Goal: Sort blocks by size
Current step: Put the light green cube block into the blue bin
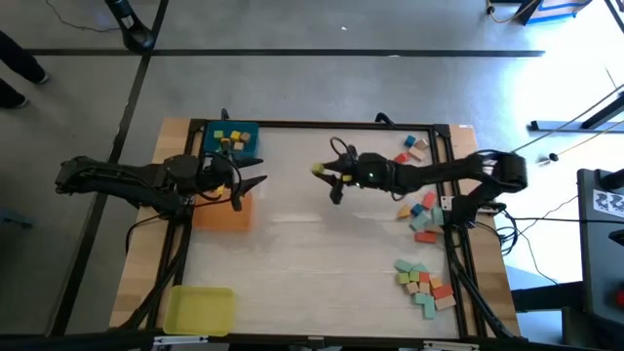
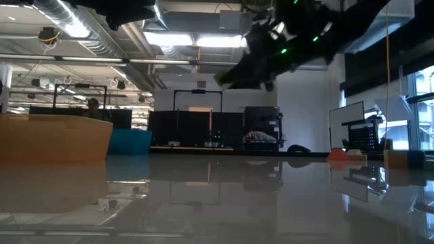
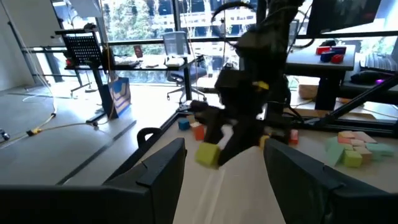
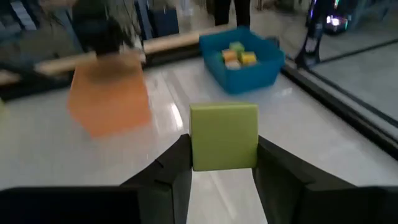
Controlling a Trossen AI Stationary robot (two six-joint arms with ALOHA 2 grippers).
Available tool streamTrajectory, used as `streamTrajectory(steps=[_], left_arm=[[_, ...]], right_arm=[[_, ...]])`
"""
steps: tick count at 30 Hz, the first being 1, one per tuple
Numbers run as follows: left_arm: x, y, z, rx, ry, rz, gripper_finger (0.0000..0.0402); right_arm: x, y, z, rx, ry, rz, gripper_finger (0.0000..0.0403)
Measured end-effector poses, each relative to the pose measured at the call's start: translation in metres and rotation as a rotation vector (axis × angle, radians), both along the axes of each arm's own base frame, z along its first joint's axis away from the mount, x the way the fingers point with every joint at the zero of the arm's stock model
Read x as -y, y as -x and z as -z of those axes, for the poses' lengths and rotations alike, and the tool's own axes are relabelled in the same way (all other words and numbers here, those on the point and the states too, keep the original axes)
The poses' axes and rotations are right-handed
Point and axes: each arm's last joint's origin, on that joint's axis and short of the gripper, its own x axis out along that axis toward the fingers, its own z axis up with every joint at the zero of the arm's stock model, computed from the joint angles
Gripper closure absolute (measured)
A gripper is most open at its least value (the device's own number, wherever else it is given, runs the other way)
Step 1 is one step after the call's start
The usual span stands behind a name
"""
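Note:
My right gripper hangs over the middle of the table, shut on a yellow-green cube block, which also shows as the cube in the high view. My left gripper stands open at the left, above the orange tray, with nothing between its fingers. It faces the right gripper and the cube. Beyond the orange tray stands a blue tray with a few small yellow and orange blocks in it. My right gripper pinches the cube by two opposite side faces, one finger on each. The fingers reach in from the table's right, nearly level and slanting a little down. The cube is lifted clear of the table, its top face level.
Loose blocks lie along the right side in three heaps: far, middle and near. A yellow tray sits at the near left corner. A black frame rail borders the table.

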Motion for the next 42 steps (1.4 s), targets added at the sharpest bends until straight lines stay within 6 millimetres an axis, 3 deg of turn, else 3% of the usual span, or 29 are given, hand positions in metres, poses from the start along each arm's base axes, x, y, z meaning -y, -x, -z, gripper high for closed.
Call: streamTrajectory(steps=[11,26,34,42], left_arm=[[0.000,0.000,0.000,-0.006,-0.018,0.000,0.0196],[-0.001,0.000,0.000,0.004,0.006,-0.007,0.0196],[-0.001,0.000,0.000,0.004,0.010,-0.008,0.0196],[-0.001,0.000,0.000,0.008,0.007,-0.008,0.0196]], right_arm=[[0.055,-0.067,0.016,0.021,-0.023,0.005,0.0258],[0.102,-0.173,-0.002,0.168,0.038,-0.022,0.0258],[0.125,-0.207,-0.001,0.248,0.083,-0.014,0.0258],[0.141,-0.238,0.015,0.316,0.142,-0.018,0.0258]])
